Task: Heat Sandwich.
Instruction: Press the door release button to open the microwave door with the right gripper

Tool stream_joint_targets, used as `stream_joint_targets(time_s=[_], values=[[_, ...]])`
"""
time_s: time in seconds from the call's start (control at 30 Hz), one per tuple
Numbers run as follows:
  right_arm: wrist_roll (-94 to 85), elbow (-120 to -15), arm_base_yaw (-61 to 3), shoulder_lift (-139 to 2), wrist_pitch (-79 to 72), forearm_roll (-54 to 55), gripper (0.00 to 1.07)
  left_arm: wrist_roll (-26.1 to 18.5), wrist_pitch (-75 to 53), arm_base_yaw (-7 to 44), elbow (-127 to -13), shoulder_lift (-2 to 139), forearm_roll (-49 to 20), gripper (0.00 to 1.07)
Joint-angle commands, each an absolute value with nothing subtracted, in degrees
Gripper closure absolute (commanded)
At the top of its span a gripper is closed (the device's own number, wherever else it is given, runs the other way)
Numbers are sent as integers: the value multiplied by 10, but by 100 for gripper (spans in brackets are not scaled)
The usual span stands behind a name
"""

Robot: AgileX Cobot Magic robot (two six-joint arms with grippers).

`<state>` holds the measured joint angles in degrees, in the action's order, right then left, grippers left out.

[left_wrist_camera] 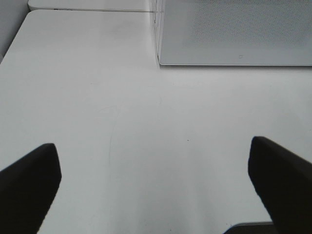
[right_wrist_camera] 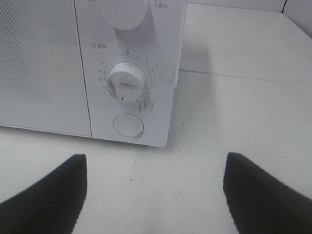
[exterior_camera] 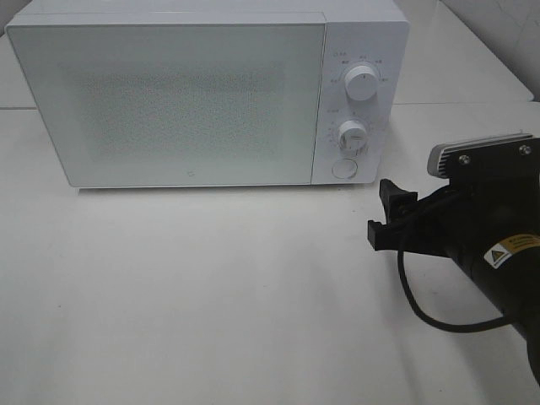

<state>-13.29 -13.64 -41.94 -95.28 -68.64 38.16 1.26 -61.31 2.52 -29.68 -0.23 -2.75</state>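
This looks like a robot lab's test bench set up as a small corner of a kitchen. A white microwave [exterior_camera: 202,93] with two dials [exterior_camera: 361,83] and a round button [exterior_camera: 343,168] stands on a plain white desk [exterior_camera: 211,295], just ahead of the right gripper [exterior_camera: 380,211]. Behind that gripper runs a black arm [exterior_camera: 481,245] with a loose cable [exterior_camera: 413,287] and a yellow warning label [exterior_camera: 510,251], hardly home gear.

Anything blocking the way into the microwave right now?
Yes: the microwave door is shut. No sandwich shows in any view. Only bare table lies between the open right gripper and the round button.
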Motion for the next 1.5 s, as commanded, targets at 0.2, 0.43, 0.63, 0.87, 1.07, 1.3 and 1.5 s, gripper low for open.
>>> stream_joint_targets(time_s=[0.2, 0.43, 0.63, 0.87, 1.07, 1.3, 1.5], values=[[-130, -137, -448, -956, -710, 422, 32, 13, -610, 23, -297, -17, -29, 6], [-44, -137, -448, -956, -705, 422, 32, 13, -610, 23, -297, -17, -29, 6], [121, -137, -448, -956, -705, 422, 32, 13, -610, 23, -297, -17, -29, 6], [364, -137, -448, -956, -704, 422, 32, 13, -610, 23, -297, -17, -29, 6], [604, -137, -448, -956, -703, 422, 32, 13, -610, 23, -297, -17, -29, 6], [717, -137, -448, -956, -682, 423, 37, 13, -610, 23, -297, -17, -29, 6], [784, -137, -447, -956, -631, 437, 53, 13, -610, 23, -297, -17, -29, 6]])
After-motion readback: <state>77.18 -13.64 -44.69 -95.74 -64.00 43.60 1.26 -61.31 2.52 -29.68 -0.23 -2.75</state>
